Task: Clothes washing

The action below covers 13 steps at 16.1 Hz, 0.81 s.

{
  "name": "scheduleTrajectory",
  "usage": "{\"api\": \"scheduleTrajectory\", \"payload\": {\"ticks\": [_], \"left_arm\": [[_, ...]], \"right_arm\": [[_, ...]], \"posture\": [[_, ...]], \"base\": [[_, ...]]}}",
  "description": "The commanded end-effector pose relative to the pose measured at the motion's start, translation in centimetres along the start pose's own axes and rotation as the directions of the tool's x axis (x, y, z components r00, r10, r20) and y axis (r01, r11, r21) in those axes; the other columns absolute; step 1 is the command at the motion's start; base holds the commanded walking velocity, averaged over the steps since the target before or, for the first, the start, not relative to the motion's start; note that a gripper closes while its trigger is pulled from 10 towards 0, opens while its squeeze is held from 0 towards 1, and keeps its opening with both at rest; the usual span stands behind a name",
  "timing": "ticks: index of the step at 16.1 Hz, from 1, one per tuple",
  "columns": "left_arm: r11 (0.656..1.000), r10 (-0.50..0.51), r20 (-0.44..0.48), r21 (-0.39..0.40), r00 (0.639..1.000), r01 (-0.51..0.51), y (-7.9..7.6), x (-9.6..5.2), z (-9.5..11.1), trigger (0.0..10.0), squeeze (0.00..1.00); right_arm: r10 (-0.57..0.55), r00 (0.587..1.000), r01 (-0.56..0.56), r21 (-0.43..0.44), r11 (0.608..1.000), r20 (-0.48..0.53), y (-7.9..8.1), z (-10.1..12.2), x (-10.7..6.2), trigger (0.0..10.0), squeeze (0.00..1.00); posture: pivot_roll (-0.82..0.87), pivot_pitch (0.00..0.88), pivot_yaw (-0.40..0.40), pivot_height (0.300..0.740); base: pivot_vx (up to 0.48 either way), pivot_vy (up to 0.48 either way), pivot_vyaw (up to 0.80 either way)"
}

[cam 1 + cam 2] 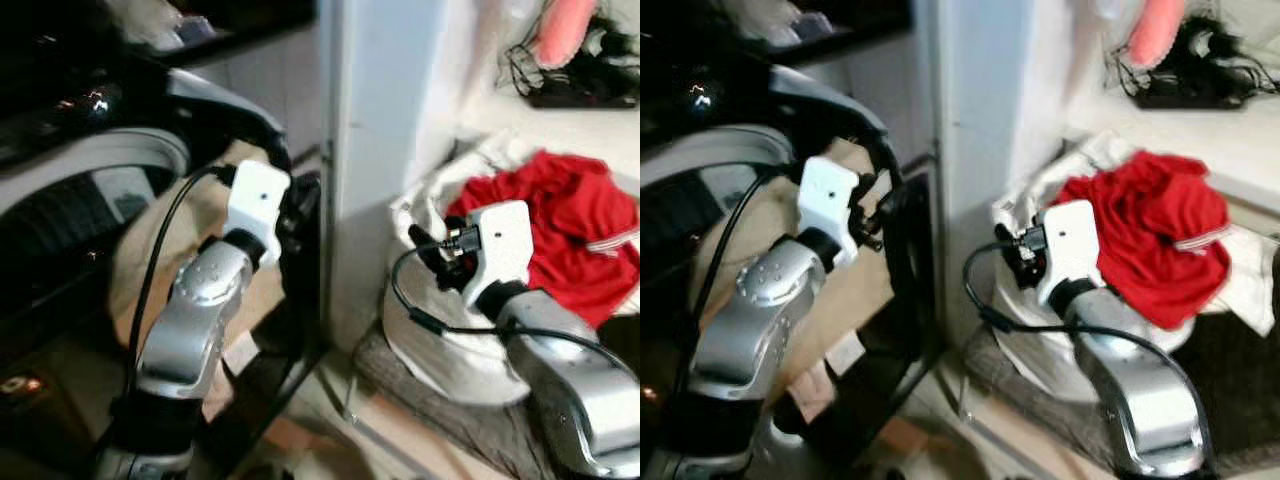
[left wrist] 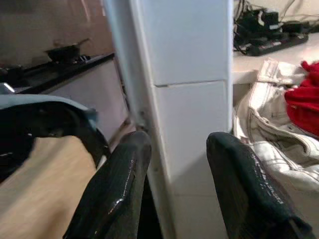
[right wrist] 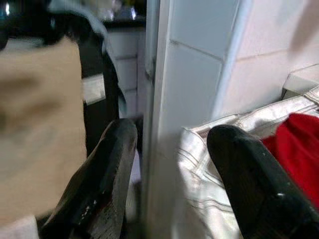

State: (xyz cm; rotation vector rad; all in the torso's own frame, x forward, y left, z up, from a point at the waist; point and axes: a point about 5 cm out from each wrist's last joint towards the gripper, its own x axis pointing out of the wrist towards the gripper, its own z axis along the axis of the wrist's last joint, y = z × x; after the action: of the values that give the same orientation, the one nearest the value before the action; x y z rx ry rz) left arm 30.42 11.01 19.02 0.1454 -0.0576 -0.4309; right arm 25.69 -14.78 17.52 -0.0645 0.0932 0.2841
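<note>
1. the white pillar (image 1: 375, 150) stands in the middle.
2. the left gripper (image 2: 174, 164) is spread wide before it, holding nothing.
3. the right gripper (image 3: 169, 169) is wide too, beside it.
4. the red cloth (image 1: 560, 230) lies on the white bag (image 1: 440, 350), right of the pillar.
5. the tan cloth (image 1: 150, 250) hangs left of it.

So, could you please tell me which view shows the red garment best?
The right eye view: the whole red garment lies on the white laundry. The left eye view cuts it off at the right edge; both wrist views catch just an edge.

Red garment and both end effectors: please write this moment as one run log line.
task: clothes washing | left end effector: open, empty, near washer door | right end effector: open, empty, beside white laundry bag | red garment: on bag, not grasped
</note>
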Motion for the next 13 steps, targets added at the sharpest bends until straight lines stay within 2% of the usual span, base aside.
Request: {"api": "scheduleTrajectory", "payload": {"ticks": [1, 3, 6, 8, 9, 11, 13], "left_arm": [[1.000, -0.023, 0.017, -0.020, 1.000, 0.023, -0.3, 0.4, 0.6, 10.0, 0.00], [0.999, -0.035, 0.007, -0.028, 0.999, 0.035, -0.5, 0.8, 0.5, 10.0, 0.00], [0.996, -0.083, 0.012, -0.041, 0.997, 0.083, -1.2, 1.1, 0.6, 10.0, 0.00], [0.992, -0.116, 0.026, -0.051, 0.993, 0.117, -1.7, 1.3, 0.8, 10.0, 0.00], [0.992, -0.114, 0.026, -0.045, 0.993, 0.115, -1.8, 1.4, 0.7, 10.0, 0.00], [0.995, -0.098, 0.046, -0.016, 0.994, 0.099, -1.7, 1.5, 0.9, 10.0, 0.00], [0.994, -0.061, 0.058, -0.082, 0.996, 0.066, -1.1, 1.3, 0.9, 10.0, 0.00]], "right_arm": [[-0.070, 0.998, 0.070, -0.009, 0.997, -0.002, -1.2, 0.1, -0.4, 10.0, 0.00], [-0.133, 0.991, 0.133, -0.020, 0.991, 0.002, -2.0, 0.1, -0.7, 10.0, 0.00], [-0.305, 0.951, 0.303, -0.067, 0.951, -0.038, -4.5, -0.5, -1.3, 10.0, 0.00], [-0.321, 0.947, 0.319, -0.087, 0.944, -0.004, -5.8, 0.4, -1.3, 10.0, 0.00], [-0.301, 0.954, 0.300, -0.096, 0.949, 0.010, -5.8, 0.9, -1.3, 10.0, 0.00], [-0.260, 0.965, 0.261, -0.090, 0.961, 0.021, -4.9, 1.0, -1.1, 10.0, 0.00], [-0.202, 0.979, 0.202, -0.023, 0.979, -0.002, -3.1, 0.5, -0.7, 10.0, 0.00]], "posture": [[-0.09, 0.000, 0.079, 0.740], [-0.11, 0.000, 0.097, 0.740], [-0.12, 0.000, 0.109, 0.740], [-0.13, 0.000, 0.113, 0.740], [-0.13, 0.000, 0.112, 0.740], [-0.13, 0.000, 0.106, 0.740], [-0.13, 0.000, 0.091, 0.740]], "base": [[0.000, 0.000, 0.00], [0.000, 0.000, 0.00], [0.000, 0.000, 0.00], [0.000, 0.000, 0.00], [0.000, 0.000, 0.00], [0.000, 0.000, 0.00], [0.311, 0.000, -0.73]]}}
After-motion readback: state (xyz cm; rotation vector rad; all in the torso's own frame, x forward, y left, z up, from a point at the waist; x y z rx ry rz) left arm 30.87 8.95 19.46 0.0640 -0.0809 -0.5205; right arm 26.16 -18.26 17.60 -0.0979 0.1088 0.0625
